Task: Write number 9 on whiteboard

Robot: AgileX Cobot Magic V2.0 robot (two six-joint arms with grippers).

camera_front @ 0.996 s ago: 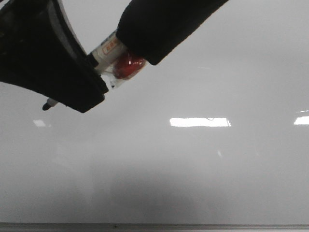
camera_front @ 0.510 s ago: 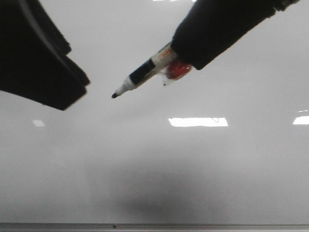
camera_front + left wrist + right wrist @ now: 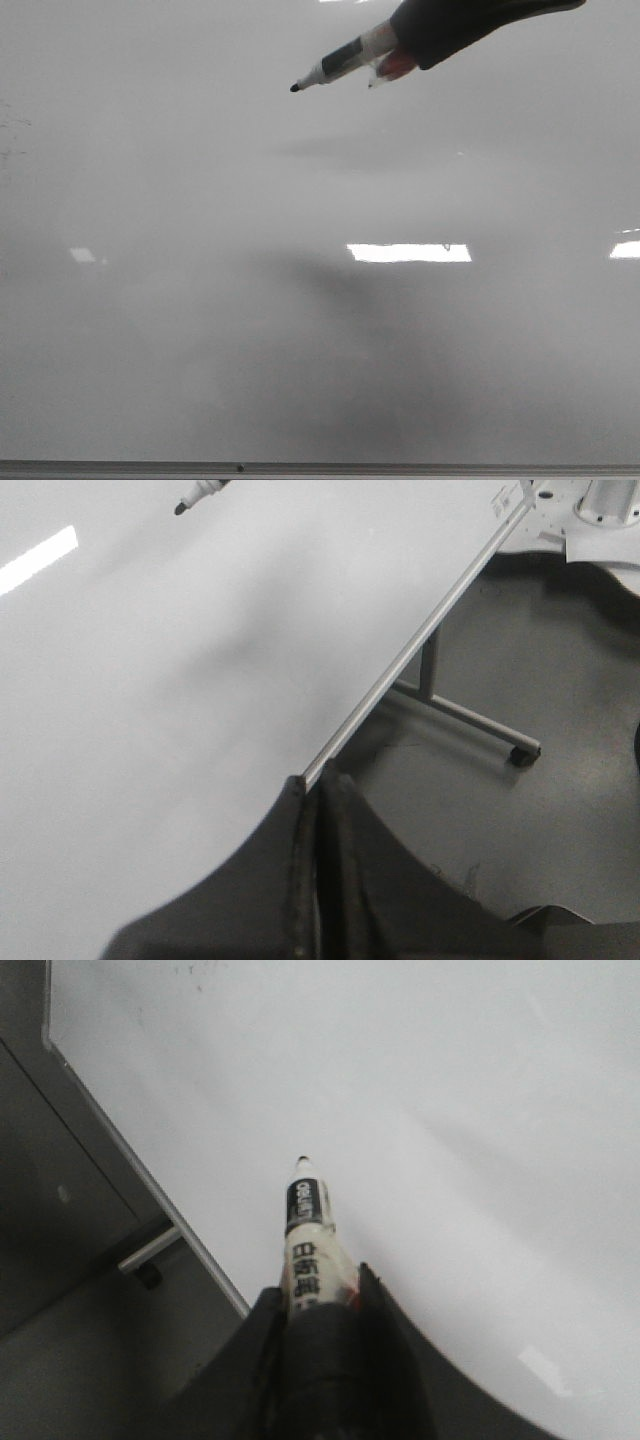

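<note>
A: What's changed over the last second in the front view?

B: The left arm's dark bulk is gone from the upper left of the frame. The right gripper point(image 3: 415, 50) has pulled back toward the top edge, right of centre, taking the black-and-white marker pen with the dark tip point(image 3: 335, 68) with it. A second ago the pen was lower and further left.

A: Any ink down?

B: No stroke that I can see. The large glossy pale grey-white whiteboard point(image 3: 200, 330) fills the frame, only light glare and soft shadow on it, thin grey metal edge strip along the bottom. A few faint specks at the far left edge, too small to call. The number 9 isn't there, so I'd judge writing hasn't started.

A: Right arm pose?

B: It enters from the top right, pen angled down-left, tip free of the board as far as I can tell. In the right wrist view the fingers are clenched on the pen barrel point(image 3: 308, 1250), tip pointing at the board near its edge strip.

A: Left?

B: Left gripper point(image 3: 318, 880): fingers pressed together, grasping nothing, parked over the board's edge with the floor and stand beyond.
</note>
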